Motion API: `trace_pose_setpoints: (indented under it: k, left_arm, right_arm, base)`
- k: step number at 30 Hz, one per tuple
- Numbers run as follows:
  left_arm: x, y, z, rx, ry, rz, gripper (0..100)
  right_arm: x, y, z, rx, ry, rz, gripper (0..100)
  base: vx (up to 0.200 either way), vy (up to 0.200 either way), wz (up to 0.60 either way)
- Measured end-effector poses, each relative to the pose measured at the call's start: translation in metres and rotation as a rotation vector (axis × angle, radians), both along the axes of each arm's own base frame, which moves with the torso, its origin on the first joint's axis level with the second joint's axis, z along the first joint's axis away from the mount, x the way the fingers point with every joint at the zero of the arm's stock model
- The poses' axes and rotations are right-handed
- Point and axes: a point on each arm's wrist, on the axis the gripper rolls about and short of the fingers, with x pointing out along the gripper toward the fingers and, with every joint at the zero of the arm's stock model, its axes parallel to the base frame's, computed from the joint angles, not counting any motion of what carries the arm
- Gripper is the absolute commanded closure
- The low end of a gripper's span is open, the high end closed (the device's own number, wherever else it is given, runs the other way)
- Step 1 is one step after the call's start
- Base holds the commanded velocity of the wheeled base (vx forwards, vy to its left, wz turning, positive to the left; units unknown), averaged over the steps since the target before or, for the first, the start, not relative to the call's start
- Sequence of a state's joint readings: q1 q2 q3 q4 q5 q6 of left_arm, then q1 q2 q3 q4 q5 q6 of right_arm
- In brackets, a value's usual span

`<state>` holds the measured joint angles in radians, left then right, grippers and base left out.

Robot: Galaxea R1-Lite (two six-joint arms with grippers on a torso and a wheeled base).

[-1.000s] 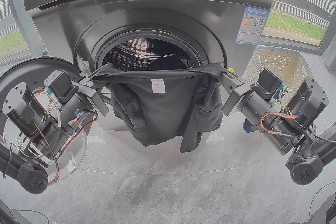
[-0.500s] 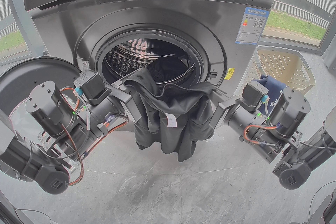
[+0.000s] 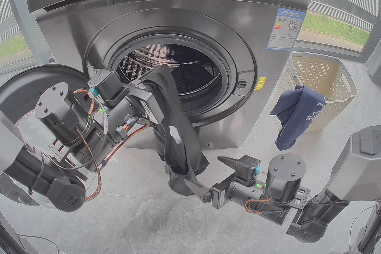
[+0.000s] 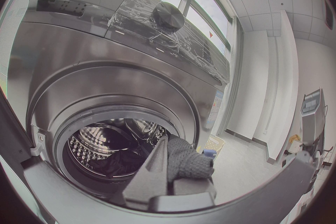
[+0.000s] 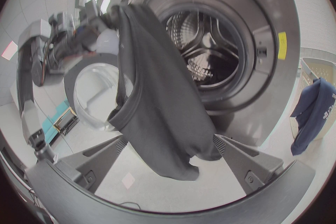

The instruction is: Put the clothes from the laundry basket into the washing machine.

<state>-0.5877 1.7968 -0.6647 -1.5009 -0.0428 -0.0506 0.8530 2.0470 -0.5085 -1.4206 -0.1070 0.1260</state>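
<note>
A black garment hangs from my left gripper, which is shut on its top edge just in front of the left rim of the washing machine's drum opening. The pinched cloth bunches at the left gripper. My right gripper is low near the floor, open, with the garment's lower end hanging between its spread fingers. More dark clothing lies inside the drum. A navy garment drapes over the rim of the beige laundry basket.
The round machine door stands swung open at the left, behind my left arm. The basket stands to the right of the machine by the window. Grey tiled floor lies in front.
My right gripper let go of the black garment's top edge and dropped low to its hanging end. My left gripper moved slightly at the same height with the garment, which now hangs straight down.
</note>
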Motion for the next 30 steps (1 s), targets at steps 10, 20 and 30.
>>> trace_pose_setpoints:
  k: [10, 20, 30]
  left_arm:
    - [-0.001, 0.000, 0.005, -0.013, -0.019, -0.007, 100]
    - [-0.006, 0.000, 0.009, -0.015, -0.030, -0.020, 100]
    - [-0.008, 0.001, 0.012, -0.021, -0.039, -0.021, 100]
  right_arm:
    - [0.006, 0.002, -0.022, -0.049, 0.038, -0.007, 0]
    - [0.030, 0.021, -0.011, 0.015, -0.042, -0.008, 0]
    - [0.050, 0.048, -0.015, 0.055, -0.094, 0.008, 0]
  base:
    - [0.000, 0.000, 0.00]
    - [0.000, 0.000, 0.00]
    - [0.000, 0.000, 0.00]
